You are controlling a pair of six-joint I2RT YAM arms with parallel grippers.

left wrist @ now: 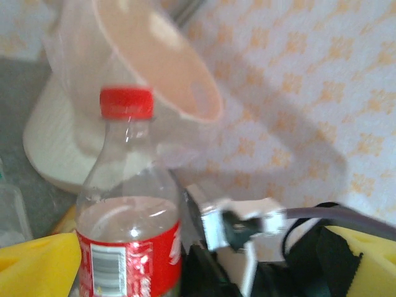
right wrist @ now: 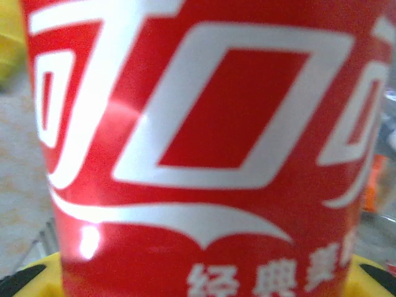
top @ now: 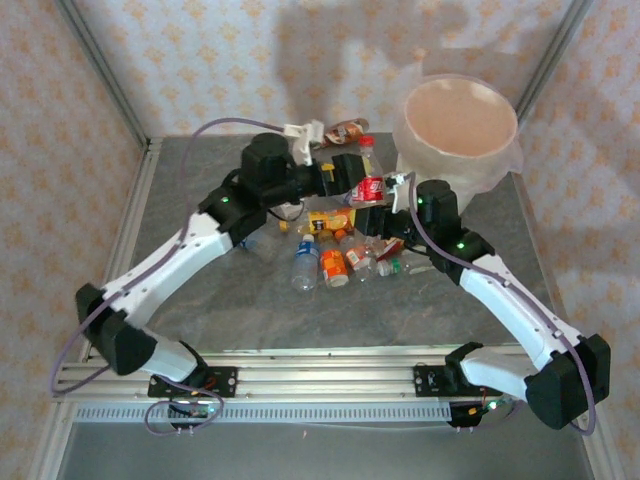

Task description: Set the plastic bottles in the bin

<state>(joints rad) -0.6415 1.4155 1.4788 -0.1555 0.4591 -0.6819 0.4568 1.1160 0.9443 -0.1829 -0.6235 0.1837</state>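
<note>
Cola bottle (top: 368, 178) was upright and looked lifted off the tabletop (top: 220, 300). It sat just left of the bin (top: 505, 150), not yet over the rim. Right hand (top: 388, 193) looked clamped on the label band. Left hand (top: 350, 178) had its pads (left wrist: 34, 266) spread apart, one touching the bottle, the other well clear.

Risks:
- A thin-walled bottle gripped below a tall neck could tip or squeeze out on the swing to the bin.
- Left hand was close enough to snag the bottle or the right hand if either arm moved first.
- Bottle could clip the bag liner (loose at the rim).

Views:
- Top view gave the pile of bottles (top: 340, 255) on the tabletop and both arms' layout.
- Left wrist view showed the red cap (left wrist: 127, 102), the clear body and the bin mouth behind.
- Right wrist view had the label right against the lens, so no gap reading there.
</note>
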